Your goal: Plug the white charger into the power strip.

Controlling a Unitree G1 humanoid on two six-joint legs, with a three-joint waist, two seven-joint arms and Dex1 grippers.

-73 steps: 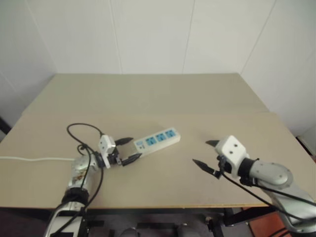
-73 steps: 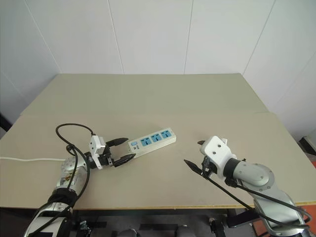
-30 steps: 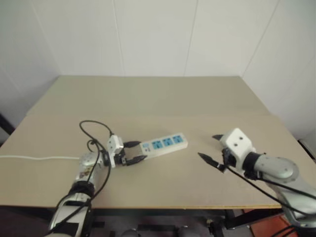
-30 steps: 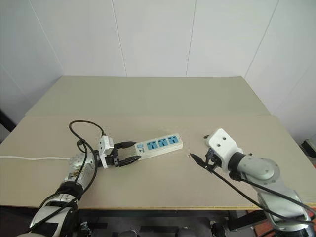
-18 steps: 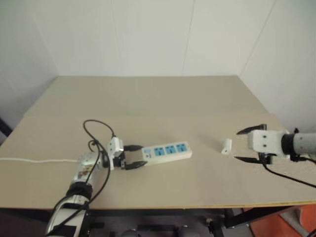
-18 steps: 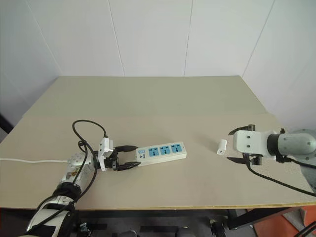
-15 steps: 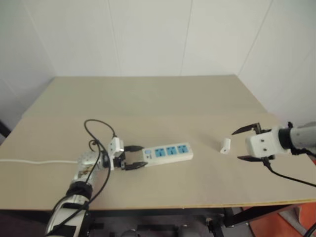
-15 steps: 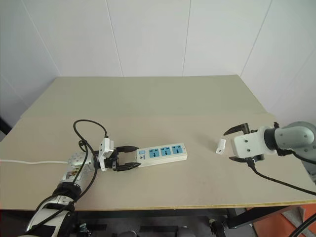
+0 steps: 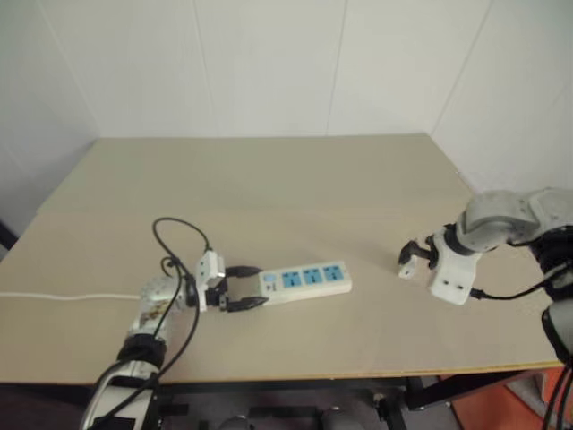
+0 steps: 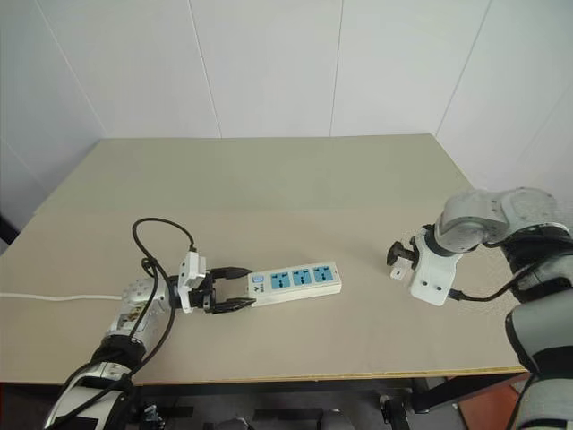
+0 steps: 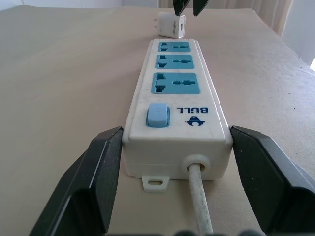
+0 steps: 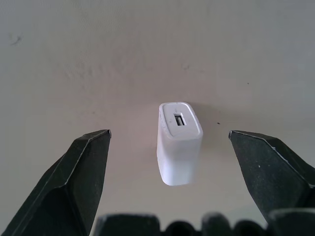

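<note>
Charger (image 12: 179, 141): lies on the table (image 10: 269, 179), well right of the power strip (image 10: 295, 279).
Right gripper (image 12: 179, 147): above the charger, fingers spread wide, holding nothing.
Left gripper (image 11: 177, 162): closed on the strip, fingers either side of the strip's switch end.

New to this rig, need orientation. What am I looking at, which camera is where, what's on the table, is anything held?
It is a two-armed humanoid robot at a table. The two wide pictures come from its head camera; the two close ones from cameras on its wrists, looking along the black fingers. On the table lie the power strip with three blue sockets, and the white charger. The left gripper is closed with a finger on each side of the strip's switch end, clamping it. The right gripper points down over the charger, open, fingers apart from it. Only the strip is held.
</note>
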